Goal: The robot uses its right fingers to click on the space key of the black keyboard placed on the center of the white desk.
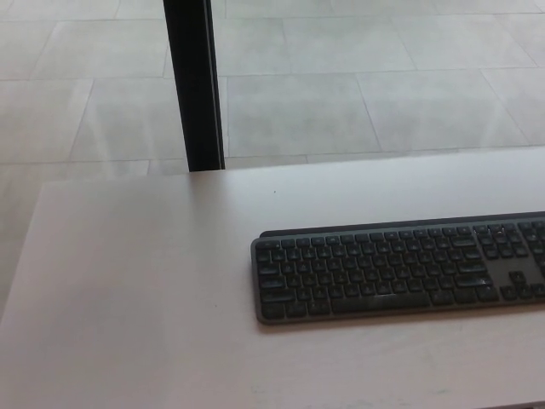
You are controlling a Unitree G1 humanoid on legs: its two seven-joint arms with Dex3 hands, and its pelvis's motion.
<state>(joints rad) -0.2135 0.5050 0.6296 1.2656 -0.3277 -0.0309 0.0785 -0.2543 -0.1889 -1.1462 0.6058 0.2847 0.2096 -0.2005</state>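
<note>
You can't see either hand, so you can't tell how their fingers are set. The keyboard lies flat on the white bench, toward the right, running off the picture's right edge. Its space key is probably the long one in the front row. A black post stands behind the bench.

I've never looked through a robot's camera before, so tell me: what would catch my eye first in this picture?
The black keyboard stands out first: it lies flat on the white desk, right of centre, and its right end runs off the picture's edge. Next is the black vertical post behind the desk's far edge, dark against the pale tiled floor. Neither of the robot's hands shows.
</note>
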